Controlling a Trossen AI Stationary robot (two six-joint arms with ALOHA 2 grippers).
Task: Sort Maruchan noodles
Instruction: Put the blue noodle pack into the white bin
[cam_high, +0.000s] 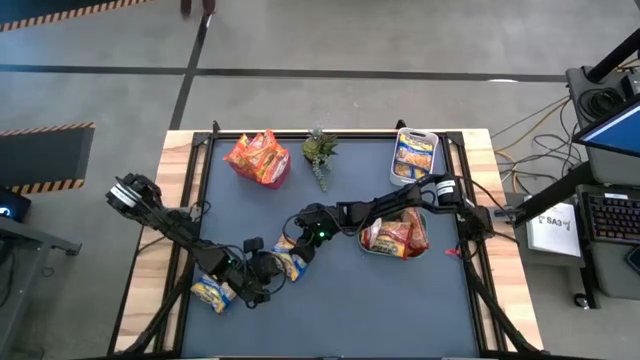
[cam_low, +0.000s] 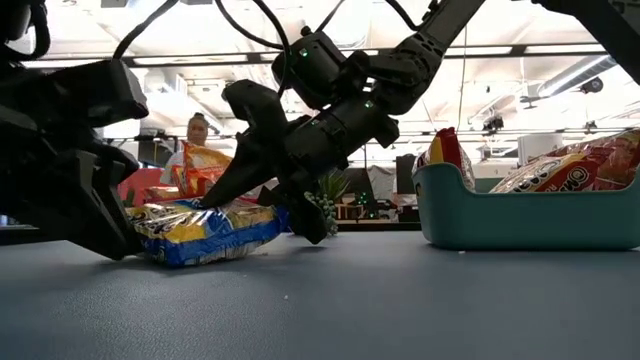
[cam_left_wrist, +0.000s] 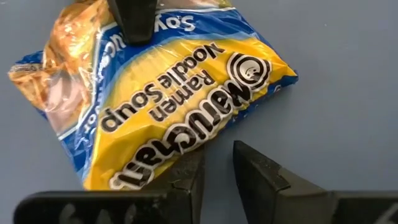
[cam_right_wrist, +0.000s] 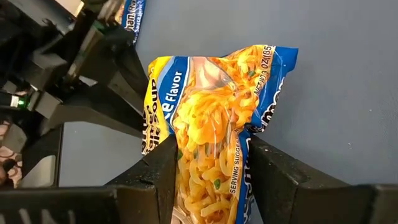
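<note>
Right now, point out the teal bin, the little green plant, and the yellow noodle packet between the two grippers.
teal bin (cam_low: 520, 215), low view, on its front wall.
green plant (cam_high: 319, 152), high view, on its leaves.
yellow noodle packet (cam_right_wrist: 211, 130), right wrist view, on its clear window over the noodles.

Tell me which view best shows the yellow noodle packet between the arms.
The left wrist view: the yellow packet fills it, label readable. The right wrist view shows its other end between the fingers; the low view, one edge; the high view, a small patch.
</note>
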